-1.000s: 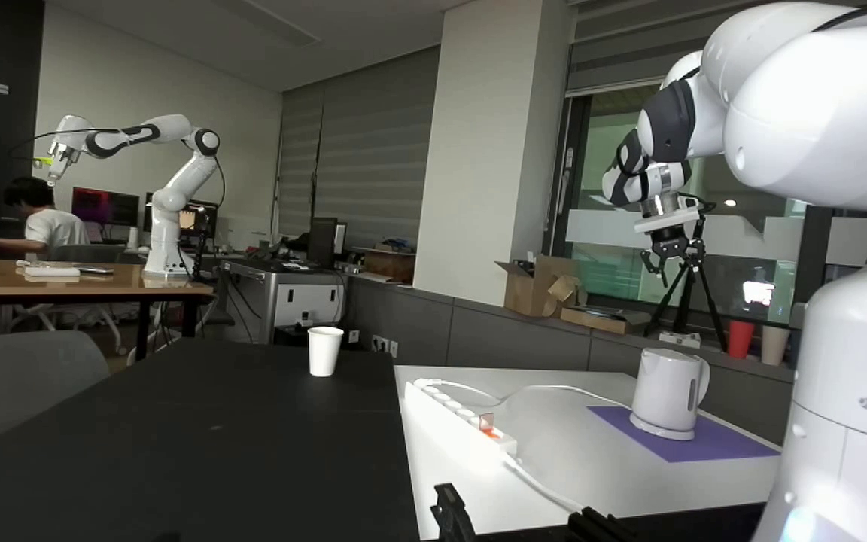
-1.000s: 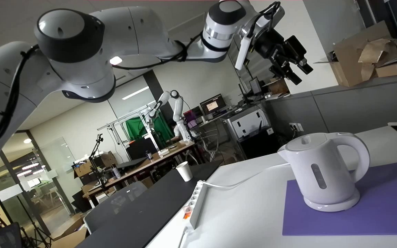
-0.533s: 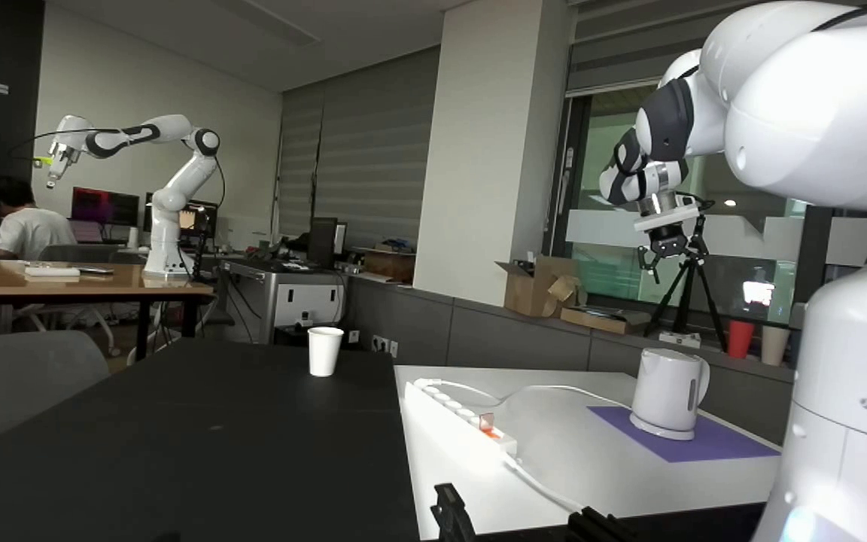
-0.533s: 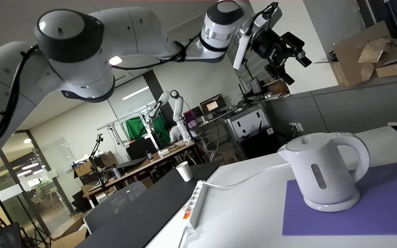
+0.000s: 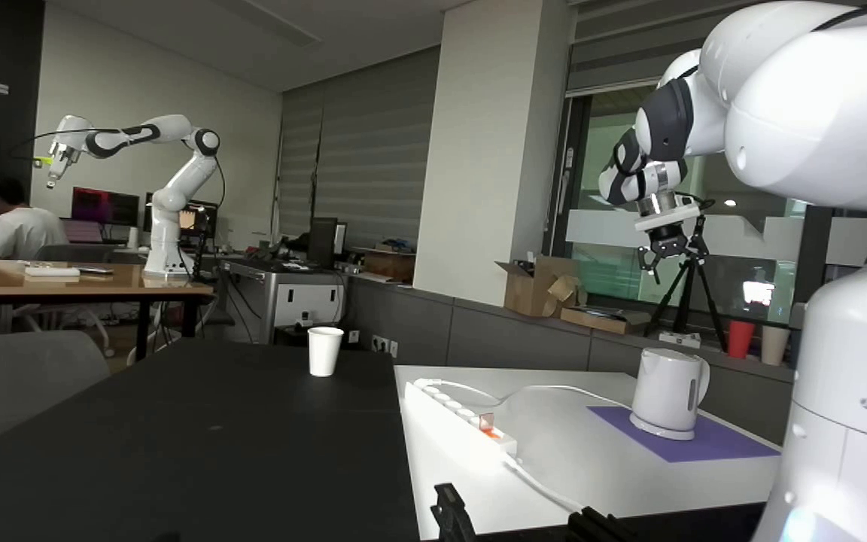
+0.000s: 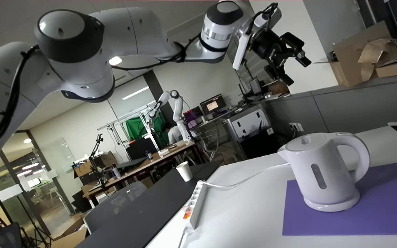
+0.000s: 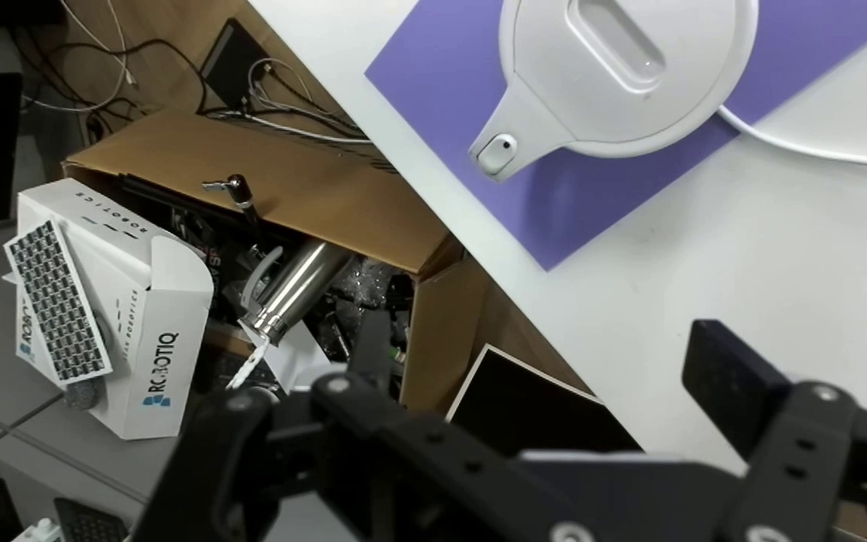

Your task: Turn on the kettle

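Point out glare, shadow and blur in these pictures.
Wrist view: the end effector looks soft, the kettle crisper, shadow on the mat by its handle; in an exterior view, the side of the power strip nearly washes out into the table; in an exterior view, a ceiling light glares.

I see a white kettle [image 6: 329,165] with a grey window [image 6: 318,176], a plain purple mat [image 6: 381,210] and a white counter [image 6: 250,206]. My hand [image 6: 295,71] is black. The cup [image 6: 184,171] is white. The power strip [image 6: 197,206] is white with an orange part [image 6: 186,215]. I also spot a brown box [image 7: 328,203], and a board [image 7: 59,301] with rows of dark blocks and a white edge.
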Motion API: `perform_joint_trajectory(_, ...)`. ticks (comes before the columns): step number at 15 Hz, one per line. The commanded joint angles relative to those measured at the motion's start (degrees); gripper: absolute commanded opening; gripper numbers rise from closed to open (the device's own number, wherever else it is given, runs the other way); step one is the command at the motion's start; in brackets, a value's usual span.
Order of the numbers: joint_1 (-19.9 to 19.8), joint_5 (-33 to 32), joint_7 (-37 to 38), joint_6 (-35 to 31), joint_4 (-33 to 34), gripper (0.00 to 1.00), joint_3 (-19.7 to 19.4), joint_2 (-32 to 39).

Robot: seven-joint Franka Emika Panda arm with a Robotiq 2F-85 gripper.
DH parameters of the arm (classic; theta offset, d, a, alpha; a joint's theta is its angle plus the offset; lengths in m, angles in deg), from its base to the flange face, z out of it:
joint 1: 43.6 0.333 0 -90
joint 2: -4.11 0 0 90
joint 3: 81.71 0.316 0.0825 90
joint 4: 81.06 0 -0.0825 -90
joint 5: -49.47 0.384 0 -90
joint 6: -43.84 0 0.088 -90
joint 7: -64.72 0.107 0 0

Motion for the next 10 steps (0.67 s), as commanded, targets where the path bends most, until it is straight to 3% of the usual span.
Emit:
perform_joint_trajectory(1,0.68,-1.2,-0.25,1.36,-0.77,1.0,-0.65,-1.22)
perform_joint_trajectory(10,0.14,-0.59,-0.03,0.47,0.0,1.0,-0.24,0.0)
